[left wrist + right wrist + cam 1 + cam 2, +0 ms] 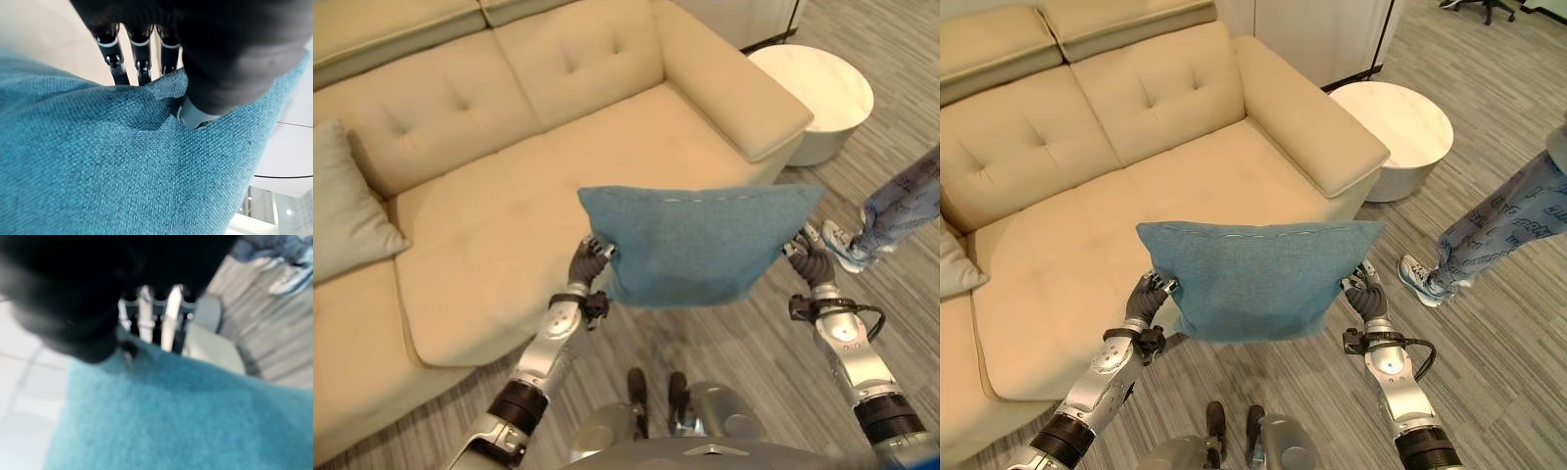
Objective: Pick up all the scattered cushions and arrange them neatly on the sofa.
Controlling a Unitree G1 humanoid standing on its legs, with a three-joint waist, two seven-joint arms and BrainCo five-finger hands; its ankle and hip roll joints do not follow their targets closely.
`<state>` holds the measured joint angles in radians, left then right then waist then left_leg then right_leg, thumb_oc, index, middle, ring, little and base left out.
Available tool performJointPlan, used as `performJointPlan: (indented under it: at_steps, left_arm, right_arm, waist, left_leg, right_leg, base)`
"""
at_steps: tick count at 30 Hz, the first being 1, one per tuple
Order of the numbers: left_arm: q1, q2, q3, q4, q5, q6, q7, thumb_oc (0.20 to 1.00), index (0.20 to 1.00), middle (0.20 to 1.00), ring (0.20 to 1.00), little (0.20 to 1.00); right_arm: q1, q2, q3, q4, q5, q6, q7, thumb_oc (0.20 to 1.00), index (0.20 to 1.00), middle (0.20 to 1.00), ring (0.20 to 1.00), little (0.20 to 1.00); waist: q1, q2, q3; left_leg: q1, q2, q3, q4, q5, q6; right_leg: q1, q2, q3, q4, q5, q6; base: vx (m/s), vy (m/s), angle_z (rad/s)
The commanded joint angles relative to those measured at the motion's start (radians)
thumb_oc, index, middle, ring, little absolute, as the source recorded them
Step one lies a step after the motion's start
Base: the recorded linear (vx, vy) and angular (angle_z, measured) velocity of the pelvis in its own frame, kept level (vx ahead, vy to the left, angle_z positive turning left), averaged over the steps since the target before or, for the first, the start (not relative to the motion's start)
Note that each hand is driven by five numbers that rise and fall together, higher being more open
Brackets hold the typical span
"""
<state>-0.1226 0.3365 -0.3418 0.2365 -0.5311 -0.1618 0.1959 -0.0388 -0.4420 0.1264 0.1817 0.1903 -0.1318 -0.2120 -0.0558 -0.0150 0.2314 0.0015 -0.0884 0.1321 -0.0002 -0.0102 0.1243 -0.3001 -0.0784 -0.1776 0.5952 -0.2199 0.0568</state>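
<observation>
Right now a teal cushion (1252, 279) hangs in the air in front of the beige sofa (1185, 166), stretched flat between the two hands with its long axis running side to side, roughly level with the seat's front edge. The left hand (1148, 297) pinches the cushion's left lower edge, fingers behind the fabric and thumb pressed into its face, as the left wrist view shows; the right hand (1365, 290) clamps the opposite edge the same way, thumb on one face and fingers on the other. The left hand sits closer to the sofa than the right. The seat lies ahead of the cushion and to the left, with the padded armrest (1307, 117) ahead and to the right, so the coming move is probably a forward carry over the seat toward the backrest. A grey cushion (342, 201) already leans at the sofa's far left. Right of the sofa stand a round white side table (1393, 122) and a person's leg (1494, 230).
</observation>
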Motion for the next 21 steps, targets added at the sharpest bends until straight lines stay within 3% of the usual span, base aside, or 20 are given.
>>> performJointPlan:
  at_steps: [1, 3, 4, 6, 8, 9, 11, 12, 14, 17, 19, 20, 21]
  left_arm:
    - [-0.048, -0.006, 0.022, -0.133, 0.007, -0.108, -0.064, 0.200, 0.200, 0.200, 0.200, 0.200]
    - [-0.049, -0.016, 0.022, -0.125, 0.010, -0.113, -0.067, 0.200, 0.200, 0.200, 0.200, 0.200]
    - [-0.049, -0.016, 0.022, -0.125, 0.010, -0.113, -0.067, 0.200, 0.200, 0.200, 0.200, 0.200]
    - [-0.057, -0.021, 0.010, -0.114, 0.013, -0.120, -0.079, 0.200, 0.200, 0.200, 0.200, 0.200]
    - [-0.051, -0.027, 0.007, -0.110, 0.021, -0.120, -0.080, 0.200, 0.200, 0.200, 0.200, 0.200]
    - [-0.039, -0.035, 0.006, -0.107, 0.022, -0.116, -0.088, 0.200, 0.200, 0.200, 0.200, 0.200]
    - [-0.038, -0.042, 0.000, -0.105, 0.010, -0.114, -0.092, 0.200, 0.200, 0.200, 0.200, 0.200]
    - [-0.039, -0.043, 0.000, -0.105, 0.010, -0.114, -0.092, 0.200, 0.200, 0.200, 0.200, 0.200]
    - [-0.043, -0.051, -0.007, -0.098, 0.011, -0.107, -0.096, 0.200, 0.200, 0.200, 0.200, 0.200]
    - [-0.048, -0.056, -0.018, -0.099, 0.009, -0.102, -0.098, 0.200, 0.200, 0.200, 0.200, 0.200]
    - [-0.062, -0.059, -0.033, -0.089, 0.017, -0.095, -0.097, 0.200, 0.200, 0.200, 0.200, 0.200]
    - [-0.076, -0.064, -0.045, -0.079, 0.028, -0.089, -0.094, 0.200, 0.200, 0.200, 0.200, 0.200]
    - [-0.076, -0.064, -0.046, -0.079, 0.028, -0.089, -0.094, 0.200, 0.200, 0.200, 0.200, 0.200]
  right_arm:
    - [-0.085, 0.027, 0.017, -0.038, -0.011, -0.086, 0.046, 0.200, 0.200, 0.200, 0.200, 0.200]
    - [-0.079, 0.024, 0.018, -0.040, -0.008, -0.089, 0.048, 0.200, 0.200, 0.200, 0.200, 0.200]
    - [-0.079, 0.024, 0.018, -0.040, -0.008, -0.089, 0.048, 0.200, 0.200, 0.200, 0.200, 0.200]
    - [-0.073, 0.020, 0.019, -0.042, -0.013, -0.089, 0.057, 0.200, 0.200, 0.200, 0.200, 0.200]
    - [-0.070, 0.021, 0.022, -0.040, -0.016, -0.090, 0.061, 0.200, 0.200, 0.200, 0.200, 0.200]
    - [-0.056, 0.019, 0.018, -0.039, -0.012, -0.094, 0.066, 0.200, 0.200, 0.200, 0.200, 0.200]
    - [-0.041, 0.007, 0.008, -0.042, 0.009, -0.101, 0.065, 0.200, 0.200, 0.200, 0.200, 0.200]
    - [-0.042, 0.007, 0.008, -0.042, 0.009, -0.101, 0.065, 0.200, 0.200, 0.200, 0.200, 0.200]
    - [-0.020, -0.010, -0.010, -0.053, 0.027, -0.105, 0.056, 0.200, 0.200, 0.200, 0.200, 0.200]
    - [-0.003, -0.016, -0.026, -0.066, 0.035, -0.104, 0.051, 0.200, 0.200, 0.200, 0.200, 0.200]
    - [0.014, -0.020, -0.044, -0.073, 0.038, -0.103, 0.047, 0.200, 0.200, 0.200, 0.200, 0.200]
    - [0.027, -0.022, -0.059, -0.079, 0.038, -0.102, 0.042, 0.200, 0.200, 0.200, 0.200, 0.200]
    - [0.028, -0.022, -0.059, -0.079, 0.038, -0.102, 0.042, 0.200, 0.200, 0.200, 0.200, 0.200]
  waist:
    - [0.061, 0.003, -0.063]
    - [0.065, 0.004, -0.058]
    - [0.066, 0.004, -0.058]
    - [0.063, -0.002, -0.059]
    - [0.063, -0.006, -0.060]
    - [0.059, -0.005, -0.071]
    - [0.052, -0.005, -0.067]
    - [0.048, -0.003, -0.068]
    - [0.030, -0.003, -0.046]
    - [0.017, -0.012, -0.040]
    - [0.005, -0.021, -0.043]
    - [-0.012, -0.023, -0.052]
    - [-0.015, -0.026, -0.054]
  left_leg:
    - [-0.012, 0.022, -0.014, 0.050, -0.148, -0.016]
    - [-0.004, 0.020, -0.030, 0.047, -0.150, -0.023]
    - [-0.003, 0.021, -0.030, 0.047, -0.150, -0.023]
    - [0.012, 0.012, -0.062, 0.069, -0.178, -0.033]
    - [0.019, 0.008, -0.073, 0.089, -0.199, -0.036]
    - [0.020, 0.023, -0.084, 0.148, -0.225, -0.056]
    - [-0.044, 0.062, -0.060, 0.322, -0.198, -0.093]
    - [-0.053, 0.064, -0.064, 0.335, -0.203, -0.094]
    - [-0.158, 0.133, -0.015, 0.535, -0.168, -0.091]
    - [-0.169, 0.138, 0.010, 0.499, -0.175, -0.083]
    - [-0.176, 0.126, 0.022, 0.411, -0.202, -0.082]
    - [-0.174, 0.114, 0.038, 0.280, -0.159, -0.098]
    - [-0.167, 0.108, 0.036, 0.263, -0.149, -0.098]
  right_leg:
    - [0.136, 0.068, 0.073, -0.428, 0.091, 0.033]
    - [0.131, 0.095, 0.146, -0.553, 0.148, 0.046]
    - [0.132, 0.096, 0.146, -0.555, 0.149, 0.046]
    - [0.124, 0.112, 0.233, -0.598, 0.181, 0.057]
    - [0.141, 0.112, 0.238, -0.605, 0.197, 0.052]
    - [0.167, 0.115, 0.219, -0.591, 0.192, 0.038]
    - [0.201, 0.111, 0.174, -0.581, 0.177, 0.009]
    - [0.199, 0.113, 0.170, -0.581, 0.177, 0.008]
    - [0.249, 0.123, 0.107, -0.589, 0.140, -0.043]
    - [0.274, 0.116, 0.072, -0.593, 0.119, -0.050]
    - [0.280, 0.100, 0.040, -0.594, 0.107, -0.050]
    - [0.288, 0.086, -0.002, -0.597, 0.097, -0.048]
    - [0.288, 0.082, -0.006, -0.597, 0.097, -0.047]
  base:
    - [0.19, -0.087, -0.01]
    - [0.20, -0.099, 0.15]
    - [0.24, -0.141, 0.36]
    - [0.28, -0.168, 0.47]
    - [0.30, -0.208, 0.78]
    - [0.46, -0.363, 0.71]
    - [0.31, -0.302, 0.51]
    - [0.12, -0.203, 0.58]
    - [0.13, -0.251, 0.80]
    - [0.16, -0.158, 0.74]
    - [0.14, -0.033, 0.68]
    - [0.16, -0.010, 0.90]
    - [0.16, 0.028, 1.03]
